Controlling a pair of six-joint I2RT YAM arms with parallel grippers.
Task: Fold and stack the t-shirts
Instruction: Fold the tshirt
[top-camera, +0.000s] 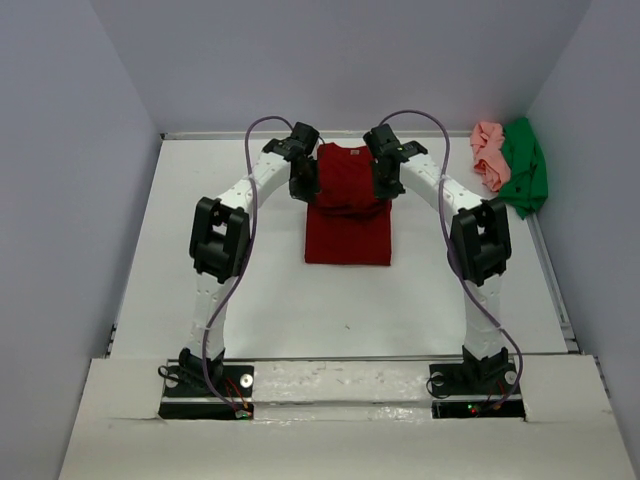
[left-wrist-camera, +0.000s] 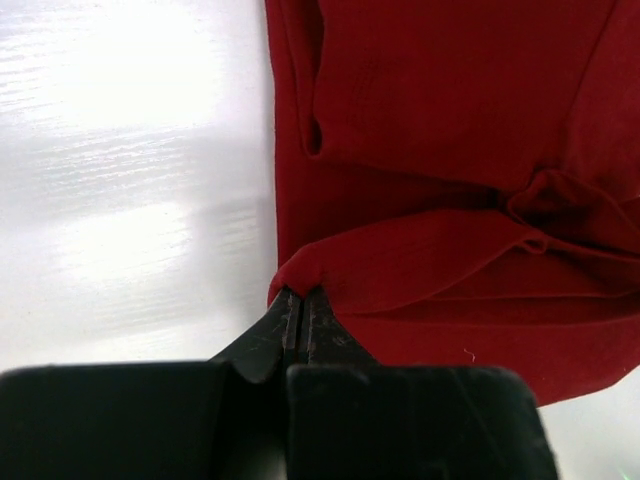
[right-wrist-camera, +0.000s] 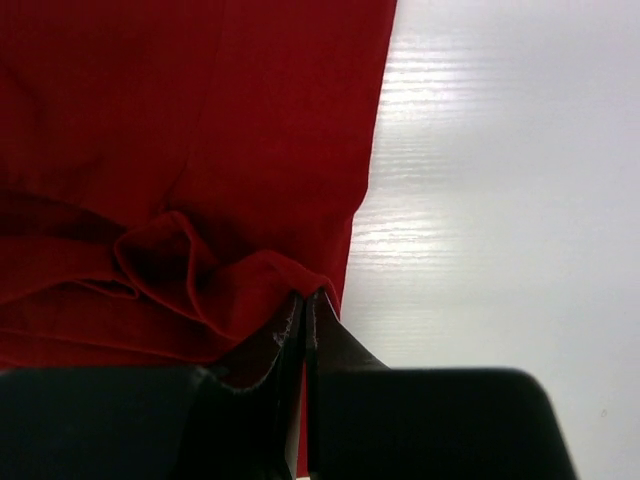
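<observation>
Dark red t-shirt (top-camera: 347, 230) lies mid-worktop (top-camera: 300, 310), its near hem straight, with bare white surface at 3, 6 and 9 o'clock. Left gripper (left-wrist-camera: 300, 305) has its jaws together, pinching the shirt's left edge. Right gripper (right-wrist-camera: 308, 305) is clamped on the right edge. Only the top view catches the pink t-shirt (top-camera: 489, 155) and green t-shirt (top-camera: 525, 170), heaped touching at 2 o'clock by the wall (top-camera: 590, 150). Wrist views show cloth bunched at each pinch, which the grippers hide from above.
</observation>
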